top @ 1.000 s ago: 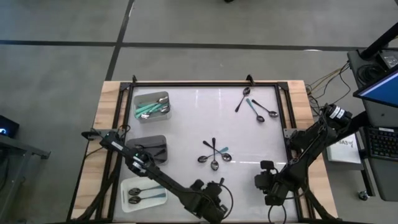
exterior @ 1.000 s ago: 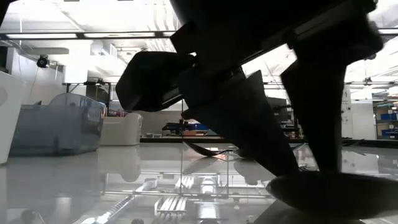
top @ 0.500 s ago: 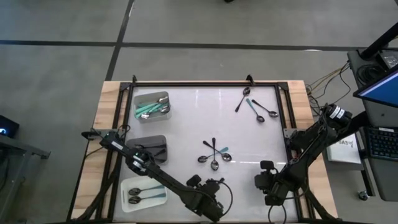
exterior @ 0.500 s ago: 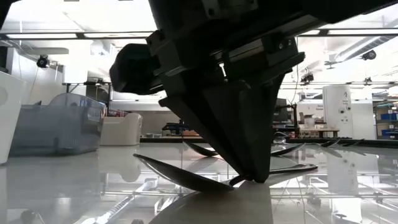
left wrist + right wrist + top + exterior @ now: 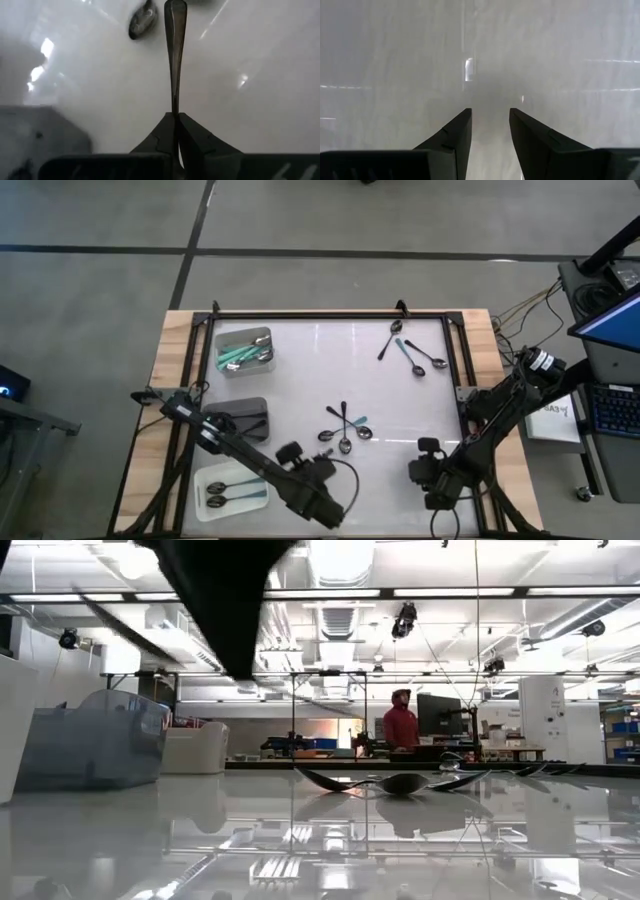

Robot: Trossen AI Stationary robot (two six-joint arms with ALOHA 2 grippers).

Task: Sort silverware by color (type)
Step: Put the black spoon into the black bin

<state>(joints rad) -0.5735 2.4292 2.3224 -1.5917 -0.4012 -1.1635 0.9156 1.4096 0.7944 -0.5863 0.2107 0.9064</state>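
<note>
Along the table's left edge sit three trays in a column: a grey tray (image 5: 244,349) at the far corner with teal-handled spoons heaped inside, a dark tray (image 5: 240,420) in the middle, and a white tray (image 5: 232,491) at the near corner holding two spoons side by side. The left gripper (image 5: 322,468) hangs just right of the white tray, above the near part of the white table (image 5: 300,380). The left wrist view shows what the overhead shot can't: the fingers (image 5: 159,141) are pinched tight on a black spoon handle (image 5: 175,55), which sticks straight out ahead of them, with another spoon bowl (image 5: 142,24) lying on the table beyond.

Plenty of bare surface lies between the trays and the centre, where a cluster of three spoons (image 5: 345,428) fans out, black and teal handles crossing. Three more spoons (image 5: 410,350) lie near the far right corner, close to the frame rail.

The right gripper (image 5: 428,470) waits at the near right edge, and in its wrist view the jaws stand well apart with nothing between them.

From table height, the centre cluster shows as a low silhouette (image 5: 400,781), and a person in red (image 5: 401,725) stands in the room beyond.
</note>
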